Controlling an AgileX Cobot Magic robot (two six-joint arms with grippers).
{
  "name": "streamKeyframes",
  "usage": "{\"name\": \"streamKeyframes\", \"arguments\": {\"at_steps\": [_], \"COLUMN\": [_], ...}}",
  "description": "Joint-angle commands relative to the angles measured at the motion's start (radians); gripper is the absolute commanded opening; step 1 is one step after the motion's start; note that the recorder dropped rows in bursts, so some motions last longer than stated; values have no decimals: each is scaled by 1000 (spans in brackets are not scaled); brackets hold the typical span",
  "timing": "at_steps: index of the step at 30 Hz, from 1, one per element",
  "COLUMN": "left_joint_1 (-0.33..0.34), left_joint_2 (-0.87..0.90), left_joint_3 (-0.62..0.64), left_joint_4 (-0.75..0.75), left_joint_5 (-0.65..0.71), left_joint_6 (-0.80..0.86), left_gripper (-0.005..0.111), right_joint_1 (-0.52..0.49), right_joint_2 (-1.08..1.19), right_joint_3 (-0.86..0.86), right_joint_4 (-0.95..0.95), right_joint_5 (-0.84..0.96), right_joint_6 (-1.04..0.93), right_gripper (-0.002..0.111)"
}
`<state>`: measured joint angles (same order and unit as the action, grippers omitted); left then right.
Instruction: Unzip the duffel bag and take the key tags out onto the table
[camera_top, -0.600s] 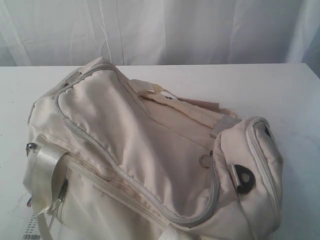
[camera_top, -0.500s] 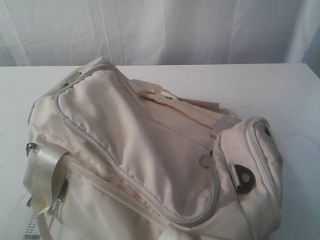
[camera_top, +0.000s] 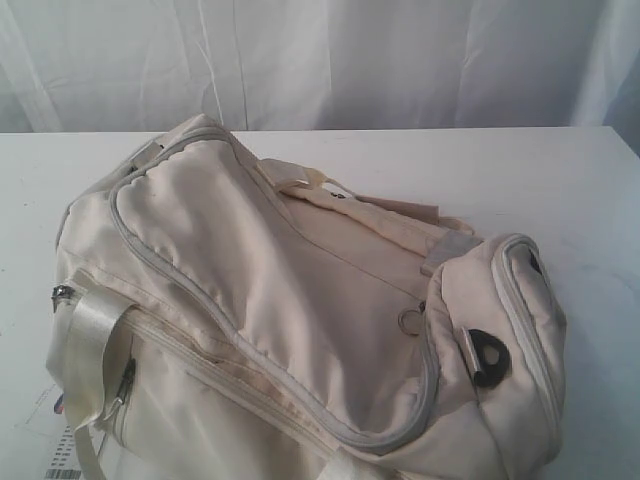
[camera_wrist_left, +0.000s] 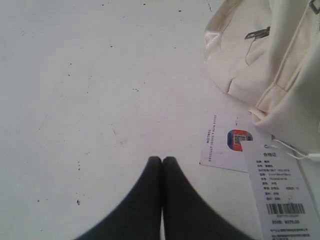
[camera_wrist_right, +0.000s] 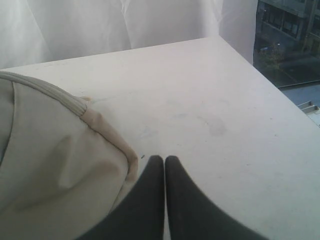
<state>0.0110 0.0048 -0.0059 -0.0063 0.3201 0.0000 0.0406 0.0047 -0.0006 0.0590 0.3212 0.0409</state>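
Observation:
The cream-white duffel bag lies zipped on the white table, its grey zipper track curving round the top panel and a metal pull ring near the black D-ring end. The key tags are hidden. Neither arm shows in the exterior view. My left gripper is shut and empty over bare table, beside the bag's end. My right gripper is shut and empty just off the bag's other end.
Two paper hang tags lie on the table by the bag, also partly visible at the exterior view's lower left. A white curtain hangs behind the table. The table's far corner and edge show in the right wrist view.

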Motion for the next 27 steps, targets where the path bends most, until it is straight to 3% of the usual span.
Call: {"name": "streamKeyframes", "arguments": {"at_steps": [1,9,19,27], "left_joint_1": [-7,-7,-7,-7], "left_joint_2": [-5,-5,-5,-5], "left_joint_3": [6,6,6,6], "left_joint_4": [0,63,-50,-55], "left_joint_5": [21,-15,-299,-582], "left_joint_6": [0,42,20,19], "left_gripper": [0,0,0,0], "right_joint_1": [-1,-1,-1,-1], "right_joint_2": [-5,-5,-5,-5], "right_joint_3": [1,1,1,1], "right_joint_4": [-7,-7,-7,-10], "right_joint_5": [-9,-9,-9,-9], "right_joint_6": [22,24,24,25], "right_gripper": [1,1,1,1]}}
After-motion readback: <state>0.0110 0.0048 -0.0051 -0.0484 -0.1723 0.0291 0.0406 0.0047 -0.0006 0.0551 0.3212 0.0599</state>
